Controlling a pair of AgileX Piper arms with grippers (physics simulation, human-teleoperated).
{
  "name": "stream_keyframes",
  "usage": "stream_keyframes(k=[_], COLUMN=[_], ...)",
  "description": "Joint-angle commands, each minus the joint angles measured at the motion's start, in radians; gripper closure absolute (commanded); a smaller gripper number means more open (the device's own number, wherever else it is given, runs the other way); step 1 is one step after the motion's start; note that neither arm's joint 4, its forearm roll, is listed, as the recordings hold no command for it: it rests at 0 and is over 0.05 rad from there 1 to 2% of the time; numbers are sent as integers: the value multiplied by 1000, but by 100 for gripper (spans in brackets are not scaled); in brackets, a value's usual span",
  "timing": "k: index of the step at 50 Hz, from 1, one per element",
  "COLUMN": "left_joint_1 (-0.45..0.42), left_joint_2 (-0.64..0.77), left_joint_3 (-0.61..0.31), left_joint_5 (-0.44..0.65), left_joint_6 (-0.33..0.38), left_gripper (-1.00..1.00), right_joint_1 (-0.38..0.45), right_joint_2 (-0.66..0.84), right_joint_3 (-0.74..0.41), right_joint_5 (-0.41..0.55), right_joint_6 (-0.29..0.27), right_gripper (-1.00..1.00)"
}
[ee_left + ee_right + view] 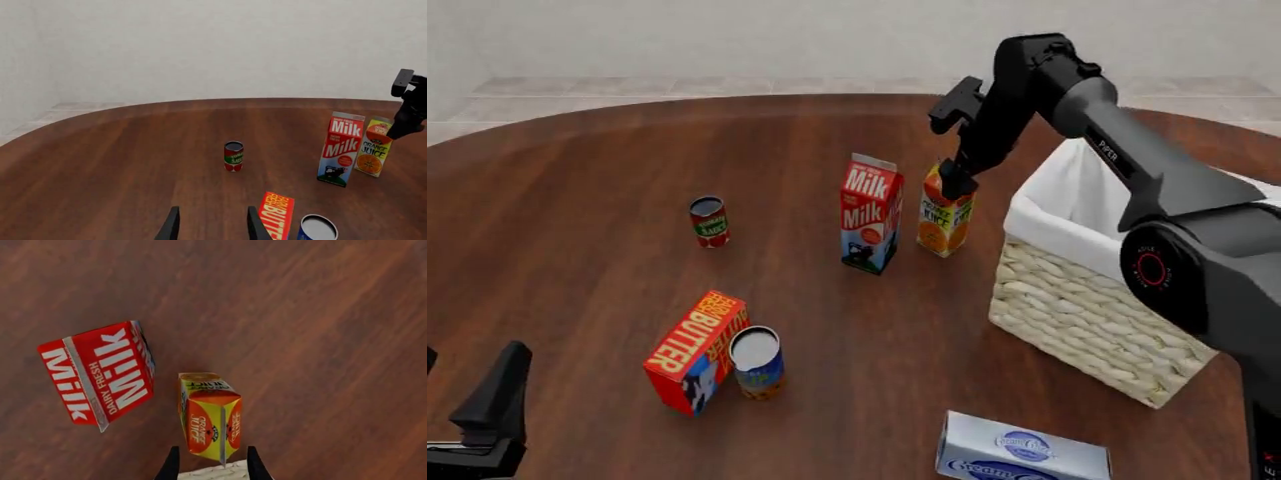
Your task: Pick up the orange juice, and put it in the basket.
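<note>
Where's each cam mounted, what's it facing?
Front: fixed above and behind the arms, looking forward and down at the table; right arm, left end effector show.
Left wrist: low, facing across the table; fingertips show.
Right wrist: looking straight down on the juice; fingertips show.
All three share juice and milk.

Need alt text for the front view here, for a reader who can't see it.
The right gripper reaches down onto the top of the upright orange juice, which stands between a Milk carton and the wicker basket on a round wooden table. Nearer the camera lie a BUTTER box, a can and a blue-white box.
</note>
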Motion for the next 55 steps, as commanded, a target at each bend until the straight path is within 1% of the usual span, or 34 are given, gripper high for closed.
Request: stream_keyframes(k=[1,9,16,20,26,36,42,44,48,50,52,54,55], left_joint_1=[0,0,0,0,0,0,0,0,0,0,0,0,0], left_joint_2=[0,0,0,0,0,0,0,0,0,0,0,0,0], left_joint_3=[0,0,0,0,0,0,0,0,0,0,0,0,0], left_joint_5=[0,0,0,0,0,0,0,0,0,0,0,0,0], left_joint_6=[0,0,0,0,0,0,0,0,0,0,0,0,0], left_gripper=[-100,-100,-100,-100,-100,-100,-100,-100,-100,-100,-100,-100,-100], right_joint_1=[-8,-24,-17,-19,-16,-20,-29,-19,-16,-17,-9,-9,-7], right_joint_2=[23,48,65,79,84,102,115,113,117,118,111,111,112], right_joint_3=[2,-23,-31,-38,-40,-43,-75,-87,-98,-97,-81,-81,-93], right_joint_5=[0,0,0,0,0,0,0,0,0,0,0,0,0], right_joint_6=[-9,-20,-20,-30,-27,-40,-63,-88,-101,-96,-112,-112,-132], right_gripper=[-100,-100,-100,-100,-100,-100,-100,-100,-100,-100,-100,-100,-100])
